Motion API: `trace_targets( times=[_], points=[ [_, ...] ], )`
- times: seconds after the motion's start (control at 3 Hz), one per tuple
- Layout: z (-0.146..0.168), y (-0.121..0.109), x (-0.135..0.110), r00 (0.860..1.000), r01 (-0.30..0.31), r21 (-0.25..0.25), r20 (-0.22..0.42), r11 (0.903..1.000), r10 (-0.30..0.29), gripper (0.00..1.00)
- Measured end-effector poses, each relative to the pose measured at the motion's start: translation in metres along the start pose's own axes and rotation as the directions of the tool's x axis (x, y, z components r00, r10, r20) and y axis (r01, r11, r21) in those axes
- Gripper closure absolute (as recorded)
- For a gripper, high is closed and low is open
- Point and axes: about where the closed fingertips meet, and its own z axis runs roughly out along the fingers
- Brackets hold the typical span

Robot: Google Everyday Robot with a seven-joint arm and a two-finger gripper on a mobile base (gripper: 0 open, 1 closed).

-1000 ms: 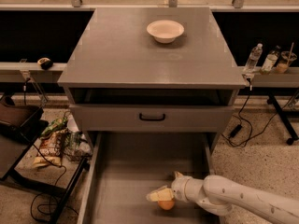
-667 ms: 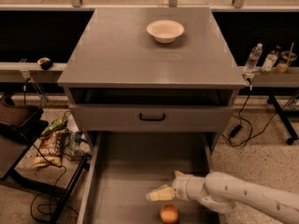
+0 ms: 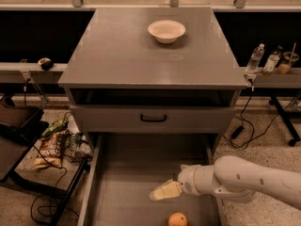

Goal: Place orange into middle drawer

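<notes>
The orange [image 3: 177,219] lies on the flat grey floor of the pulled-out middle drawer [image 3: 127,187], near its front edge and right of centre. My gripper [image 3: 160,193] hangs over the drawer floor, just above and slightly left of the orange, apart from it and holding nothing. The white arm reaches in from the lower right.
A white bowl [image 3: 166,31] stands on the grey cabinet top [image 3: 117,60]. A closed drawer front with a black handle [image 3: 153,119] is above the open drawer. Snack bags [image 3: 54,145] and cables lie on the floor at left. Bottles [image 3: 254,59] stand on the right ledge.
The orange has left the gripper and dropped onto the drawer floor, now resting below the fingers. The gripper has stayed over the drawer, slightly raised.
</notes>
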Motion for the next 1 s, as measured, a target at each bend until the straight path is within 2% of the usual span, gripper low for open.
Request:
trace_targets(
  times=[0.33, 0.67, 1.0],
  points=[
    [-0.053, 0.014, -0.028, 0.996, 0.027, -0.004, -0.082, 0.9996, -0.027, 0.00],
    [-0.111, 0.031, -0.066, 0.981, 0.105, 0.011, -0.166, 0.9944, -0.102, 0.00],
    [-0.171, 0.051, -0.113, 0.963, 0.195, 0.044, -0.199, 0.9797, -0.183, 0.00]
  ],
)
